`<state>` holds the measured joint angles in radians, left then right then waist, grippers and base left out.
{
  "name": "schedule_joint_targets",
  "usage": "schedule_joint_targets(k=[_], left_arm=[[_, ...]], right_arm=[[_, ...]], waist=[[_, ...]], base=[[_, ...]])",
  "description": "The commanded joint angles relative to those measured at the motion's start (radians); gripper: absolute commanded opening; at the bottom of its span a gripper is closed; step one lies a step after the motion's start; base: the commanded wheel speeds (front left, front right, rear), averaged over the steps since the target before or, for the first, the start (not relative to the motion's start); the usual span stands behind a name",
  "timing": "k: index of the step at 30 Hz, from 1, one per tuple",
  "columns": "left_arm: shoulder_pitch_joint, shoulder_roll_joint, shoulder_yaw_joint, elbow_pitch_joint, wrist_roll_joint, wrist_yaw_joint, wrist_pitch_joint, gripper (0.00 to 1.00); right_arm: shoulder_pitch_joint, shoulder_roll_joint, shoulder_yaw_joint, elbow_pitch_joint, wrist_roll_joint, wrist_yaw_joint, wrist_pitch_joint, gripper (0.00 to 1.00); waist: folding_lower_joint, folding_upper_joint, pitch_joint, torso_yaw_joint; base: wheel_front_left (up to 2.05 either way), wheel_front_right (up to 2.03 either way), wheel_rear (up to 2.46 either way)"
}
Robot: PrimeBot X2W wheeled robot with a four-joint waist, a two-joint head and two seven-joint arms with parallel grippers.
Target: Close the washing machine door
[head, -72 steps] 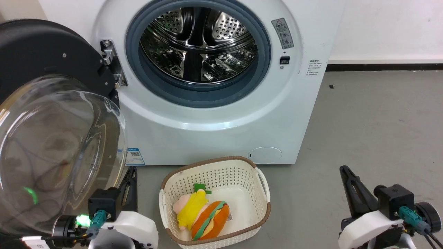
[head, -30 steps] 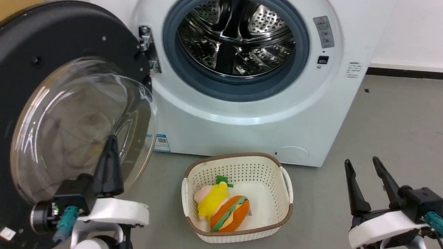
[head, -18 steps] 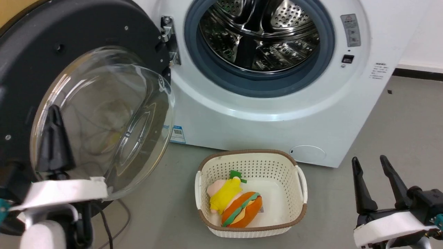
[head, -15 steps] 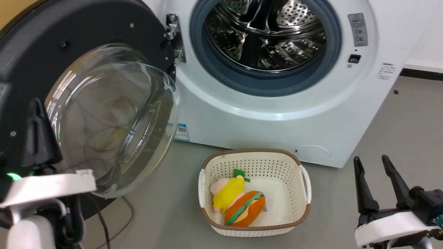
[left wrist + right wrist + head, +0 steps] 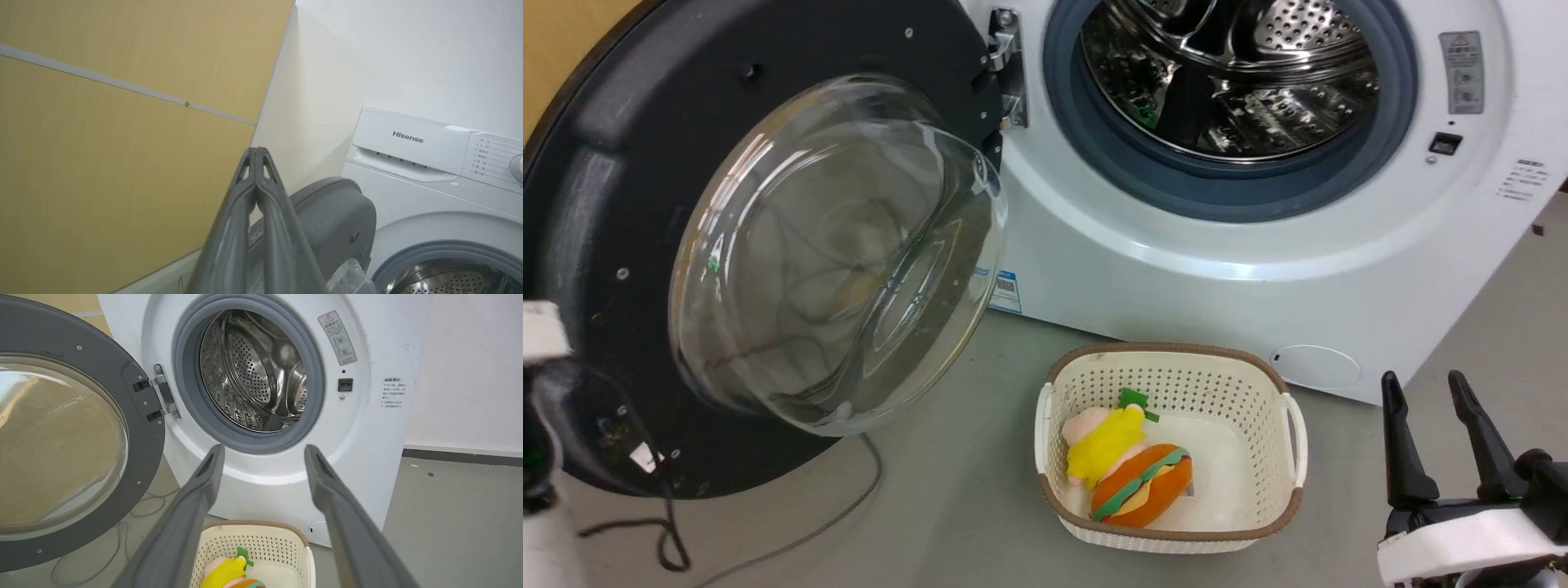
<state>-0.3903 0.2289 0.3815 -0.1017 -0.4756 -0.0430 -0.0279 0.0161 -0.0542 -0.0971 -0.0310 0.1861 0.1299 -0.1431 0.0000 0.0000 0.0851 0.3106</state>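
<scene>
The washing machine door [image 5: 792,253] hangs wide open from its metal hinge [image 5: 1006,69] at the left edge of the washing machine's [image 5: 1217,269] front. Its black rim and bulging glass bowl face the robot, and its outer face is turned toward the yellow wall panel [image 5: 102,143]. The steel drum [image 5: 1241,73] stands bare, so closing is not yet under way. Swinging the door shut most likely needs a push from its outer side, which would explain the left arm reaching round the door's free edge.

In the left wrist view the left gripper [image 5: 255,153] points up past the door's grey back, with the wall panel behind it. Its two fingers are pressed together with nothing between them, a shape suited to pushing rather than grasping. Whether they touch the door cannot be told.

The right gripper [image 5: 1421,382] hovers low over the floor near the machine's lower right corner. Its fingers are spread wide and empty, aimed at the front, and seemingly parked out of the door's arc.

The cream basket [image 5: 1168,535] with plush toys [image 5: 1131,465] sits on the floor just before the machine, below the opening. The door appears hung high enough to pass over it. A grey cable [image 5: 792,539] trails on the floor under the door.
</scene>
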Motion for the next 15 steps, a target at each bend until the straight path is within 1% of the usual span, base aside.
schedule_joint_targets(k=[1,4,8,12,15], left_arm=[[-0.037,0.024,0.019,0.019,-0.031,0.010,0.020,0.00],[-0.077,0.060,0.041,0.074,-0.082,0.032,0.072,0.00],[-0.123,0.098,0.054,0.158,-0.167,0.058,0.172,0.00],[-0.157,0.135,0.054,0.233,-0.244,0.051,0.267,0.00],[-0.169,0.155,0.045,0.284,-0.312,0.034,0.361,0.00]], right_arm=[[0.014,0.002,-0.008,0.001,0.008,0.000,-0.011,1.00],[0.011,0.002,-0.012,0.004,0.013,0.000,-0.017,1.00],[0.007,0.002,-0.016,0.009,0.021,0.001,-0.025,1.00],[0.006,0.003,-0.021,0.013,0.031,0.001,-0.034,1.00],[0.006,0.003,-0.026,0.015,0.037,0.001,-0.040,1.00]], waist=[[0.0000,0.0000,0.009,0.012],[0.0000,0.0000,0.019,0.026],[0.0000,0.0000,0.029,0.044],[0.0000,0.0000,0.036,0.062],[0.0000,0.0000,0.040,0.075]], base=[[0.00,0.00,0.00],[0.00,0.00,0.00],[0.00,0.00,0.00],[0.00,0.00,0.00],[0.00,0.00,0.00]])
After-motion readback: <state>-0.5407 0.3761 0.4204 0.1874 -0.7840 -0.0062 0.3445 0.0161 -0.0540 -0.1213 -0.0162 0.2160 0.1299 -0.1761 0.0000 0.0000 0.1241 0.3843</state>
